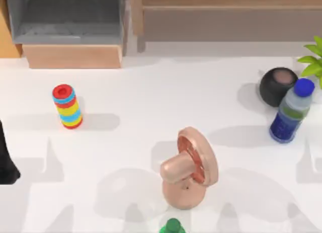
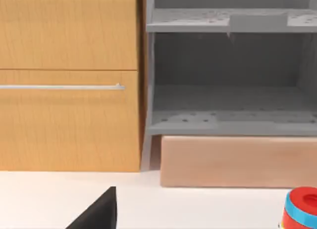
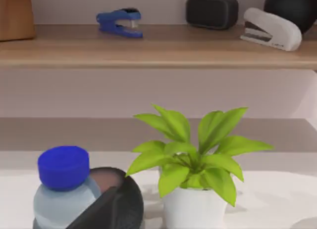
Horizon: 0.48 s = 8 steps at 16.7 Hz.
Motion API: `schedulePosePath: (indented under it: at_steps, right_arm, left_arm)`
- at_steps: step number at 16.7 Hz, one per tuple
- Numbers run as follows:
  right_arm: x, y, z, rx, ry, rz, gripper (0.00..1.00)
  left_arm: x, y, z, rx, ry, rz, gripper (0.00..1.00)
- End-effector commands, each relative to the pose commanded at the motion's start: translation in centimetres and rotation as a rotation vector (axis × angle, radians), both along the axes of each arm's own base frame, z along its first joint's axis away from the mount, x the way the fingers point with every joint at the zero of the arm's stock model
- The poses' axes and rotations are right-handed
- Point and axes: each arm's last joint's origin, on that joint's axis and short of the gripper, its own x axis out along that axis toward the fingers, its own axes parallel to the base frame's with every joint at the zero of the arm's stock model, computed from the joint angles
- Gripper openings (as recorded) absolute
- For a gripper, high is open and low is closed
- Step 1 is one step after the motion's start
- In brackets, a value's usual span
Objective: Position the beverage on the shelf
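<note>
Left gripper at table's left edge; finger state cannot be told. Fan near centre. Bottle stands far right, upright, beside dark ball. Grey shelf far left.

Table top: smooth, matt white. Water bottle: clear glossy plastic, blue label, matt blue plastic cap. Copper-coloured fan: smooth, metallic sheen. Striped cylinder: glossy, ribbed plastic look. Black round speaker: matt. Cabinet door: light wood grain, satin, with thin brushed metal handle. Grey shelf unit: matt, speckled, rough-looking boards. Wall shelf: pale smooth wood. Plant pot: smooth white; leaves glossy. Blue stapler: shiny plastic.
</note>
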Motion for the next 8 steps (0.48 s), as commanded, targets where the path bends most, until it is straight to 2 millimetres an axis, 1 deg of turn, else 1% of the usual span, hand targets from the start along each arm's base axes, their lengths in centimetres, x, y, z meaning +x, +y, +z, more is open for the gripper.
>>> schedulePosePath:
  at_steps: [2,4,6,8]
  right_arm:
    - [0.0,0.0,0.0,0.000,0.000,0.000,1.00]
    - [0.1,-0.1,0.5,0.000,-0.010,0.012,1.00]
    - [0.4,-0.2,1.5,-0.003,-0.029,0.037,1.00]
    - [1.1,-0.6,3.1,-0.010,-0.058,0.065,1.00]
  left_arm:
    - [0.0,0.0,0.0,0.000,0.000,0.000,1.00]
    - [0.0,0.0,0.0,0.000,0.000,0.000,1.00]
    - [0.0,0.0,0.0,0.000,0.000,0.000,1.00]
    - [0.0,0.0,0.0,0.000,0.000,0.000,1.00]
